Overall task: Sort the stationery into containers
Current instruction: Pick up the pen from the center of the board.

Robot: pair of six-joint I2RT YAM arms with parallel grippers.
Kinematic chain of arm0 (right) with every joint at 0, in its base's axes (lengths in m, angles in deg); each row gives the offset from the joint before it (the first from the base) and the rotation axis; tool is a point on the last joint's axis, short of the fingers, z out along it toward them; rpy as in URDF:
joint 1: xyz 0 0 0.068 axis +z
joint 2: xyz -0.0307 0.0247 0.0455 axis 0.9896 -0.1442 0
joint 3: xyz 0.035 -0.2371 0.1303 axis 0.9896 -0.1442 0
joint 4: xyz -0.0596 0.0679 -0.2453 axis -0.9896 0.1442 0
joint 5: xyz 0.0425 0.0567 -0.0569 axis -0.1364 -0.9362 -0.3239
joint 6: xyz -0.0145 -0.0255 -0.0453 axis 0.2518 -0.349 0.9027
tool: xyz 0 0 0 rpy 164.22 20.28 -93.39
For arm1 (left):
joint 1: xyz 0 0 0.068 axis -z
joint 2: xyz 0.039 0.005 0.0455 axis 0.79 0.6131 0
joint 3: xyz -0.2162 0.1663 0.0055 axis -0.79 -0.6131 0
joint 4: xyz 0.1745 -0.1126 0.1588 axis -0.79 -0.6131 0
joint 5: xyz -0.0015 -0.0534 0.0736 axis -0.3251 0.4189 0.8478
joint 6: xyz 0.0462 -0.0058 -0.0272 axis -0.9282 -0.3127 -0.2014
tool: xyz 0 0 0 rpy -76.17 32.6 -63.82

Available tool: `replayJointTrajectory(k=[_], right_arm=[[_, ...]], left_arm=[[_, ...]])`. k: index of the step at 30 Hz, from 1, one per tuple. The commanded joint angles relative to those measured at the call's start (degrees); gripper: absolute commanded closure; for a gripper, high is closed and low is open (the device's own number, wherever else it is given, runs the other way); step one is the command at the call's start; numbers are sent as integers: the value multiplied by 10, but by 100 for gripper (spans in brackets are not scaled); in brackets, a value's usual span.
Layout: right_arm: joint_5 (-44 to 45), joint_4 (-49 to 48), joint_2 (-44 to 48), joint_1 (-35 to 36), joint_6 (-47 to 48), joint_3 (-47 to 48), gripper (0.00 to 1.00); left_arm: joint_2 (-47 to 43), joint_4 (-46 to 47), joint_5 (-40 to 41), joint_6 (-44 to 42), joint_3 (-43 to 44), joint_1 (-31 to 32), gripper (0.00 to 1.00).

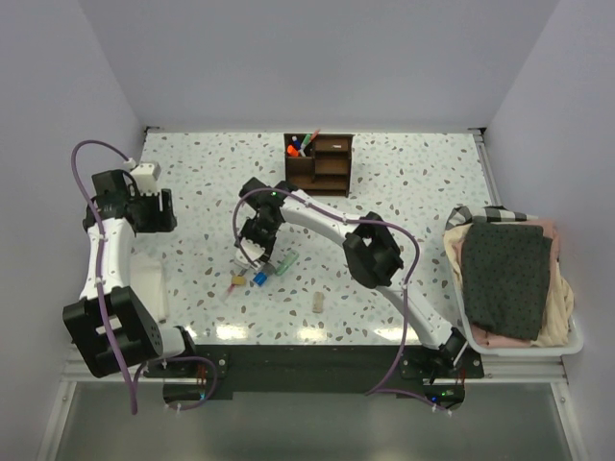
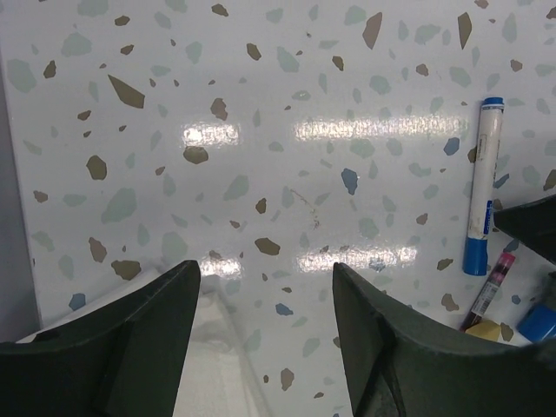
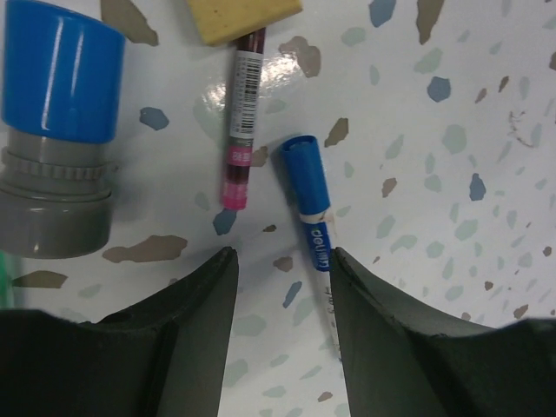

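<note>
Right hand: fingers apart, nothing gripped, low over blue-capped white marker, whose barrel lies off-centre in gap. Best: shift until barrel is centred, close across it, avoid pink-tipped pen. Left hand: apart, empty, above worktop.

Loose: one marker, one pen, one blue-capped grey tube, one green marker, two tan blocks. One wooden organizer, far side, holding pens.

The white speckled table carries a brown wooden organizer at its far side. Near the middle lie a blue-capped marker, a pink pen and a yellow block. A tan block lies apart from them.
</note>
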Motion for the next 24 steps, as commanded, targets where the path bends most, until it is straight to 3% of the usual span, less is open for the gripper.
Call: replayJointTrajectory(k=[1, 10, 17, 20, 24], right_arm=[[18, 43, -6, -1, 40, 3, 50], [4, -19, -17, -1, 12, 8, 43], [10, -41, -32, 0, 28, 8, 32], [23, -3, -63, 4, 50, 60, 29], [86, 100, -117, 10, 112, 143, 31]], left_arm=[[2, 21, -22, 5, -5, -6, 33], [-2, 14, -39, 6, -17, -5, 34], [-5, 14, -97, 16, -22, -6, 34], [-12, 4, -122, 15, -17, -6, 34], [-33, -10, -138, 3, -10, -5, 34]])
